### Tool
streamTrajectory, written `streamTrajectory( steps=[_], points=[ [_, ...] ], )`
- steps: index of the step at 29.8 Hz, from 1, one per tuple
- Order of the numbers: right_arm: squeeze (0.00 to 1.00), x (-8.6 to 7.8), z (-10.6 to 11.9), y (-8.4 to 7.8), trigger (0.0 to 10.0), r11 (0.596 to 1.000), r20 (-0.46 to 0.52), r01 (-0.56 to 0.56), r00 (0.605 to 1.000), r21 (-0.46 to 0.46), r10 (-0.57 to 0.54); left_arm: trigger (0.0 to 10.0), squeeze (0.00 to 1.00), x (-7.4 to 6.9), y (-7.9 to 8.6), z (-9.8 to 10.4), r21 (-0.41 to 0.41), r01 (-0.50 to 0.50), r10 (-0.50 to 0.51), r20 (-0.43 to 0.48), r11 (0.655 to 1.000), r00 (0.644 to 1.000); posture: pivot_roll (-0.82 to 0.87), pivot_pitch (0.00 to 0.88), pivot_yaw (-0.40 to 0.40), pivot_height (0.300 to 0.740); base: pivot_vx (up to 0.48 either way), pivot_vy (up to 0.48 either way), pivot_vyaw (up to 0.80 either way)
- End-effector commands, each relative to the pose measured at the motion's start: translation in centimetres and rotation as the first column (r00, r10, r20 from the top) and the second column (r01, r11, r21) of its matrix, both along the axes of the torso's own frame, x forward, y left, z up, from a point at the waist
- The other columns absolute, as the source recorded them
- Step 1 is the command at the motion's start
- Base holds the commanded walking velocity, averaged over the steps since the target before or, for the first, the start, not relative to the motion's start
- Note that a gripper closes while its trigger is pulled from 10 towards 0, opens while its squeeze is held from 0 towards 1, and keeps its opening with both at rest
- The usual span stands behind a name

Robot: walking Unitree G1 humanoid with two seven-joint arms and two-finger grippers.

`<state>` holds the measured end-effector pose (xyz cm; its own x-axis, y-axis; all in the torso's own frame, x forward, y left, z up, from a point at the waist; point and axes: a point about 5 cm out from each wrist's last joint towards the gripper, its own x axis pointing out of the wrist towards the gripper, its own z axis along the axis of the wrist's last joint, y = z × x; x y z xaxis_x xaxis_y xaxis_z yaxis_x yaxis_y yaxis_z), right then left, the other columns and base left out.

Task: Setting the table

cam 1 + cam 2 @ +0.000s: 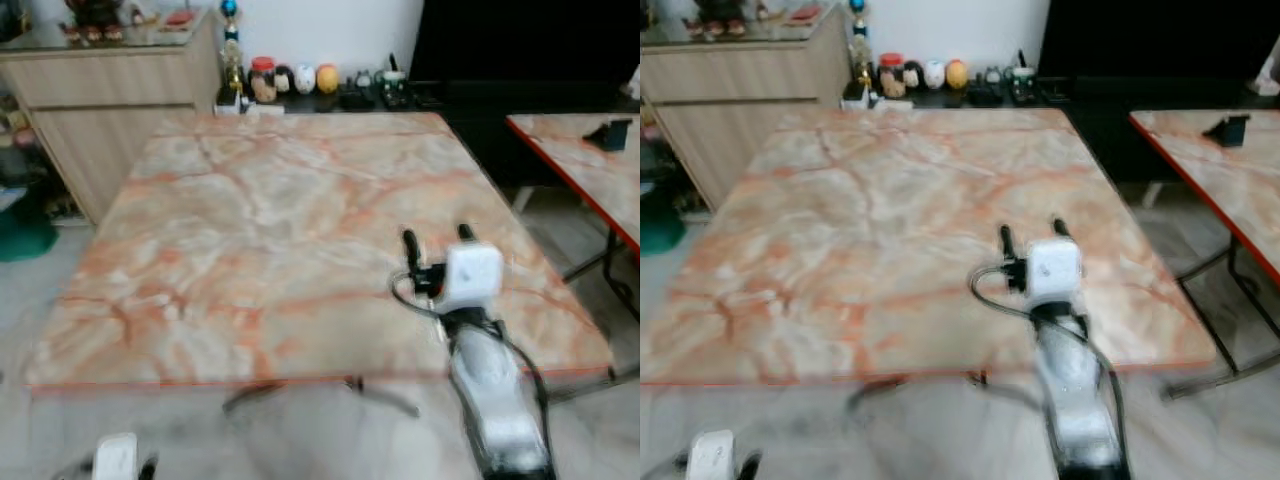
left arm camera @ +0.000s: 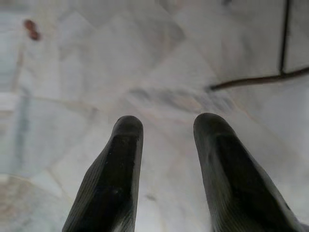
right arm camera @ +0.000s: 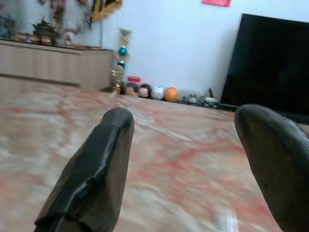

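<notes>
Soft, even indoor light falls on the marble tabletop, bright with no hard glare and no clear source. Both eye views are smeared with motion blur: the veins of the tabletop run soft, and the small ornaments beyond its far edge are hazy blobs. Beneath its near edge the floor carries only faint, streaked shadows. The right tool above the tabletop is blurred too. In the right wrist view its fingers are dark and out of focus (the near marble smears most). The left tool hangs sharper over pale, dim floor tiles.
</notes>
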<state>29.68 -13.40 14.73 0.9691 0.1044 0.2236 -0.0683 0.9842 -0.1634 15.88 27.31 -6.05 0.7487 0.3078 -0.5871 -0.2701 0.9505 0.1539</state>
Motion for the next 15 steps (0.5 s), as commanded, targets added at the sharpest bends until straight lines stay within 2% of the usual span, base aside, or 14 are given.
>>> streamTrajectory(
  steps=[1,15],
  points=[
    [0.0,-0.1,-0.11,-1.04,10.0,1.0,-0.006,0.032,0.999,-0.001,-0.032,10.0,0.0,-0.16,-0.61,-0.33,-0.016,0.006,-0.006,-0.011,1.0,1.0,-0.03,0.0,0.01,0.724,0.0,0.0,0.0],
    [0.0,-0.12,-0.59,-2.01,10.0,0.997,-0.024,0.071,0.997,0.017,-0.071,10.0,0.0,0.1,-0.67,-0.23,-0.023,0.022,-0.022,-0.005,0.999,1.0,-0.04,0.0,0.018,0.724,0.0,0.0,0.0]
  ],
)
